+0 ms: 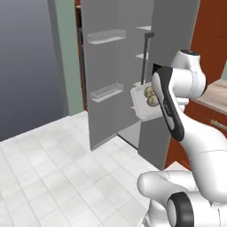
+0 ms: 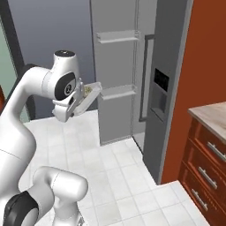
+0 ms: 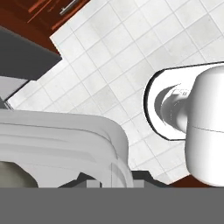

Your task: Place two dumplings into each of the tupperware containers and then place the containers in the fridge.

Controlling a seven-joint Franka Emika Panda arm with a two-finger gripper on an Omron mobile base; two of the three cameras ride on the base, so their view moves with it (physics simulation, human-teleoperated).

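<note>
Container with two dumplings is up in the air at the open fridge, end effector clamped on its rim; shelving it remains, second container unaccounted for

The arm is glossy white, built of thick rounded links that swell into bulbous joints. A dark grey band runs along the side of the forearm link. The lowest joint near the base has a black ring around a grey disc. From the right, a round dark cap with a small pale mark sits on the wrist joint, under a grey-topped dome.
</note>
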